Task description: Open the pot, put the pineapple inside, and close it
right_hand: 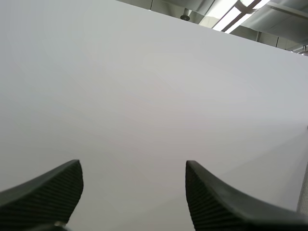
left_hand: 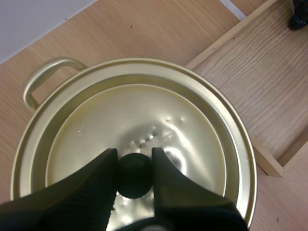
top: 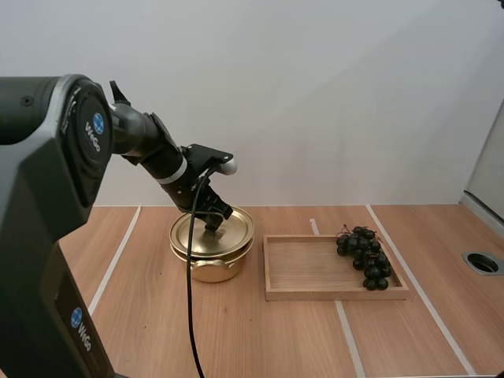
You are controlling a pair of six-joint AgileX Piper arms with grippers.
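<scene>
The left claw (top: 213,221) is down on top of the squat golden metal pot (top: 211,266), its two black fingers (left_hand: 91,185) drawn in on the round black knob (left_hand: 134,175) and pressing it from either side. Directly under the claw lies the shallow golden metal lid (left_hand: 144,115), tilted slightly over the pot's rim with a gap visible at the front. A looped golden side handle (left_hand: 45,77) juts from the pot beyond the fingertips.

Just beside the pot, off to the claw's right, rests the flat rectangular wooden tray (top: 339,294) on the light wooden table (top: 150,315). At the tray's end farthest from the claw lies a bunch of dark purple grapes (top: 365,257), well apart from the fingers. No pineapple is in sight.

The right claw (right_hand: 134,168) is spread wide, its ribbed inner faces apart with nothing between them, pointed at a blank white wall.

By my reading, the task is at its very last step: the knob is still gripped, and the lid is being set back down. What remains is settling the lid on the pot, letting go of the knob, and drawing the claw away.
</scene>
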